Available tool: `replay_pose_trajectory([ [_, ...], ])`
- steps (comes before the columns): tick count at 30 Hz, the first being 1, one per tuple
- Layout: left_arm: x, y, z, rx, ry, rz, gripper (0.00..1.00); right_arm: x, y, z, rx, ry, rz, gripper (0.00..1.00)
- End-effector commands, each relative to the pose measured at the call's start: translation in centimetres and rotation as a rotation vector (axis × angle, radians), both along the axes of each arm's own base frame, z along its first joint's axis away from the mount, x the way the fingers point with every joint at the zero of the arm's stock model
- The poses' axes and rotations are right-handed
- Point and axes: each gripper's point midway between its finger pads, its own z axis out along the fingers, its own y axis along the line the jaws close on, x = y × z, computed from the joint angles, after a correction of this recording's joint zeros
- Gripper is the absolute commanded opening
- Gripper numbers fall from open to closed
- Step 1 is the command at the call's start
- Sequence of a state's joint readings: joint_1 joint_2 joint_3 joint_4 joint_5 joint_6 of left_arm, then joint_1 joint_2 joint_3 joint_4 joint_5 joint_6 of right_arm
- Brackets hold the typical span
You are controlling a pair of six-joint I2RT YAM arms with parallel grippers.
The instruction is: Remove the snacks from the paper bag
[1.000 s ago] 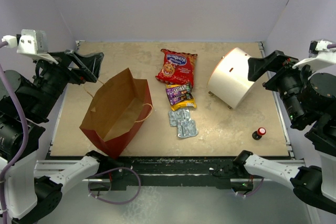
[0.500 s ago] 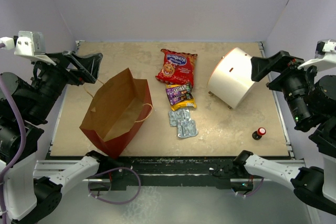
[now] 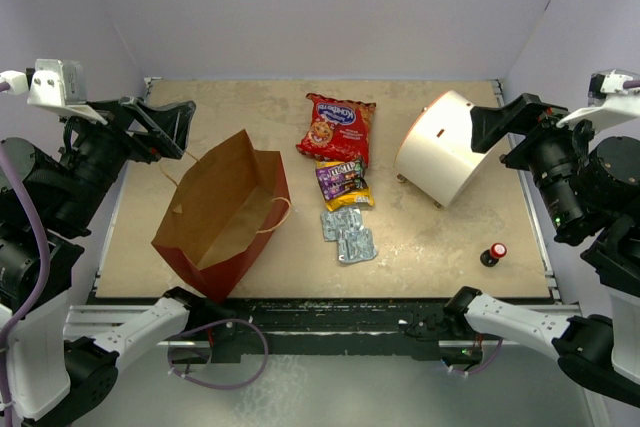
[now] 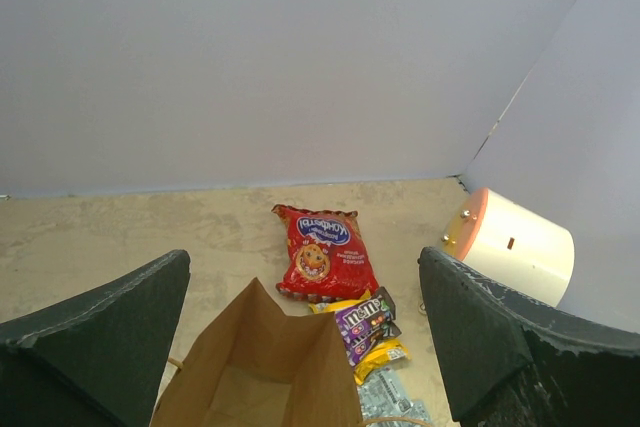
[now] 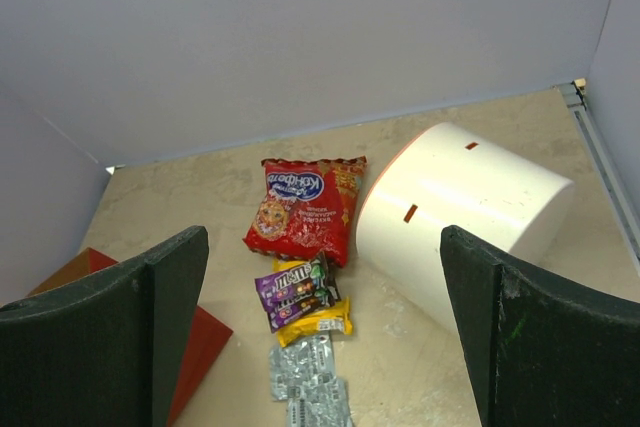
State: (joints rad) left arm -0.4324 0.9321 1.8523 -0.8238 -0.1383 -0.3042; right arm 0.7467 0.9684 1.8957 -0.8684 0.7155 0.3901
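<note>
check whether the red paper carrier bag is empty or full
Empty, as far as visible: the red paper carrier bag shows only bare brown paper inside, seen from above.

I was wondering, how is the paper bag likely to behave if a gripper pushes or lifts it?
The paper bag shows nothing inside, so it is probably light and would slide when pushed. Its thin, gaping walls would likely buckle if pinched.

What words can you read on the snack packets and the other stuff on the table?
"m&m's": on the purple-and-yellow candy packet.
Blue logo on the red cookie bag: lettering too blurred to read.
Silver foil packs: nothing readable.
Paper bag, white cylinder, small red-capped object: no words visible.
</note>
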Motion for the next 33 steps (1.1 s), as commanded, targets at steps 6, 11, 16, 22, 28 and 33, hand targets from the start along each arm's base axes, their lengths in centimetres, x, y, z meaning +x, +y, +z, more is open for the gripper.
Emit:
replay_pose_trajectory([
  [6, 0.59, -0.15, 1.28, -0.014, -0.047, 0.004, 0.99, 0.38, 0.17, 1.11, 0.023, -0.040, -0.006, 1.00],
  [11, 0.85, -0.44, 1.31, -0.004, -0.050, -0.005, 0.99, 0.34, 0.14, 1.23, 0.029, -0.051, -0.005, 1.00],
  [16, 0.98, -0.56, 1.28, 0.004, -0.051, -0.009, 0.99, 0.27, 0.08, 1.43, 0.035, -0.067, -0.003, 1.00],
  [22, 1.06, -0.53, 1.34, 0.018, -0.057, -0.007, 0.99, 0.23, 0.11, 1.73, 0.039, -0.079, 0.002, 1.00],
  [28, 1.08, -0.53, 1.27, 0.022, -0.056, -0.007, 0.99, 0.40, 0.49, 1.74, 0.023, -0.079, 0.017, 1.00],
  [33, 1.19, -0.68, 1.11, 0.026, -0.053, -0.013, 0.99, 0.52, 0.59, 1.66, 0.021, -0.076, 0.016, 1.00],
])
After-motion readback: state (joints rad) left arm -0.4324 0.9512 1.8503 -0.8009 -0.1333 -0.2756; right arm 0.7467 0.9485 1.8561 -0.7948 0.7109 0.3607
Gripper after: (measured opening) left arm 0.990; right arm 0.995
